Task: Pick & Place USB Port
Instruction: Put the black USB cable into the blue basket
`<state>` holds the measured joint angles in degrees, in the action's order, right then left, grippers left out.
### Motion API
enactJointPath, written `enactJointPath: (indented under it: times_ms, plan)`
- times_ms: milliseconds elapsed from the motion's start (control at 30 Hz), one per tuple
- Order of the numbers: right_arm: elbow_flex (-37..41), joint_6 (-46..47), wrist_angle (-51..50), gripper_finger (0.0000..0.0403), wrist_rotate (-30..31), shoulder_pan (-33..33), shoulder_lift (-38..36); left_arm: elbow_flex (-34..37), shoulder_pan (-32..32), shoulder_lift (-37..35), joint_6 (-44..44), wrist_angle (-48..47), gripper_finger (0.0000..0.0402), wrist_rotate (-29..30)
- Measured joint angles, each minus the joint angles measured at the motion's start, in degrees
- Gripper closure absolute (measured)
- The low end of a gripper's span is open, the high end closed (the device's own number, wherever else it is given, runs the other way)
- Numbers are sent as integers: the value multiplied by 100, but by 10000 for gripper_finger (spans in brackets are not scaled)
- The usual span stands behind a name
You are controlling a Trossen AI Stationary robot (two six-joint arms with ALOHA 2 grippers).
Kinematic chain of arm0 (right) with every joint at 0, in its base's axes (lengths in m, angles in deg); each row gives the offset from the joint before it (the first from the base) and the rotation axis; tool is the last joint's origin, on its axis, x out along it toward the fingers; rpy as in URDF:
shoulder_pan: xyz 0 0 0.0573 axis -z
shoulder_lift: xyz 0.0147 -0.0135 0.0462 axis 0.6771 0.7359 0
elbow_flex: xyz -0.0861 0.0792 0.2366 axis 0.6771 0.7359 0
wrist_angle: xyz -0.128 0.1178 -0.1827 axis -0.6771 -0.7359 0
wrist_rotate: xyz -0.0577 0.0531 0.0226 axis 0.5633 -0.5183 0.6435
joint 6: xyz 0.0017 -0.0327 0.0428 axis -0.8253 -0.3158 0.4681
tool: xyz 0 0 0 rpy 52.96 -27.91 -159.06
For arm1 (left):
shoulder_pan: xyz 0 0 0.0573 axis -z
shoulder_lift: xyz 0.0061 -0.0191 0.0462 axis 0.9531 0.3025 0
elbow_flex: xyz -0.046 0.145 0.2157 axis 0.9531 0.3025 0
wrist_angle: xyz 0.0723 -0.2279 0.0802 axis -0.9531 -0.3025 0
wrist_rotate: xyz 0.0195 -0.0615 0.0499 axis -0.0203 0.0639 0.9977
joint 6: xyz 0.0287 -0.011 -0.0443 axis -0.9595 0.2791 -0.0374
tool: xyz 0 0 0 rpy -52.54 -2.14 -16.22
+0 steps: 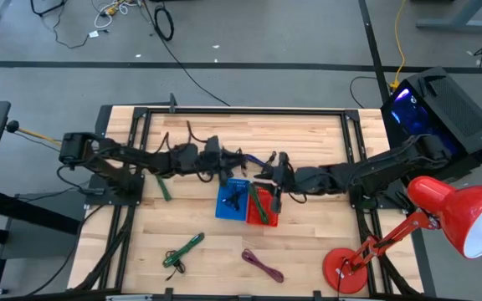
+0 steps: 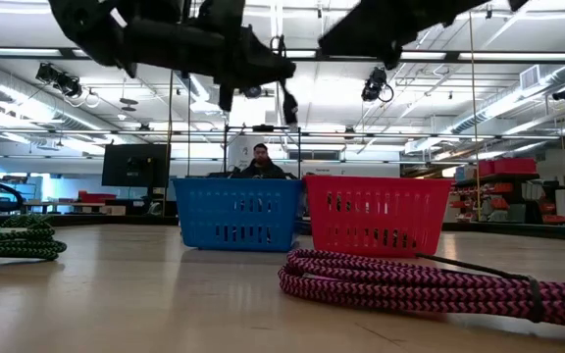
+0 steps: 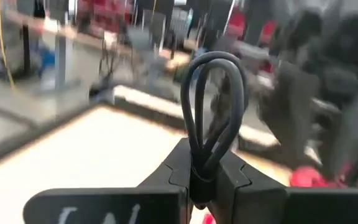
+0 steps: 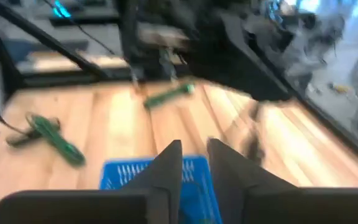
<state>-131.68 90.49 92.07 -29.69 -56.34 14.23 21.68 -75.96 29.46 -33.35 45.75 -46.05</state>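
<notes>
A looped black cable (image 3: 211, 112) is clamped between the fingers of the left hand (image 3: 202, 180), its loop standing upright above the fingertips. Seen from above, the left hand (image 1: 239, 158) is held over the middle of the table (image 1: 308, 259), just behind the blue basket (image 1: 232, 201). In the low view it hangs above the blue basket (image 2: 236, 213), clear of its rim.

The right hand (image 4: 193, 163) is seen with its fingers close together, a narrow gap left between them and nothing gripped; it is held above the red basket. From above, the right hand (image 1: 272, 186) lies over the red basket (image 1: 263, 211), which stands touching the blue one on its right.

A pink braided cable (image 1: 262, 264) is laid on the table in front of the baskets, and a green cable (image 1: 181, 250) lies to its left. Another green cable (image 1: 162, 186) rests near the left arm. A red lamp (image 1: 454, 219) stands at the table's right front corner.

A person (image 2: 260, 163) is seen beyond the table, behind the blue basket.
</notes>
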Motion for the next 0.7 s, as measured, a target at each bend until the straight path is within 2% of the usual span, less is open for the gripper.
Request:
enactJointPath:
  times_ms: [133, 267, 367, 500, 700]
  plan:
    - [4, 145, -557, 310, 517, -139, -202, 0, 194, -158, 402, -1123, 372, 195]
    - [4, 166, -809, 309, 983, -143, -376, 0, 670, -155, 761, -1917, 372, 813]
    - [4, 86, -785, 309, 987, -154, -454, 4, 930, -153, 1135, -2253, 372, 1237]
    - [4, 14, -793, 309, 992, -135, -456, 4, 1198, -153, 1596, -2295, 372, 1310]
    - [4, 12, -835, 309, 991, -139, -456, 4, 1459, -151, 2291, -2891, 372, 1599]
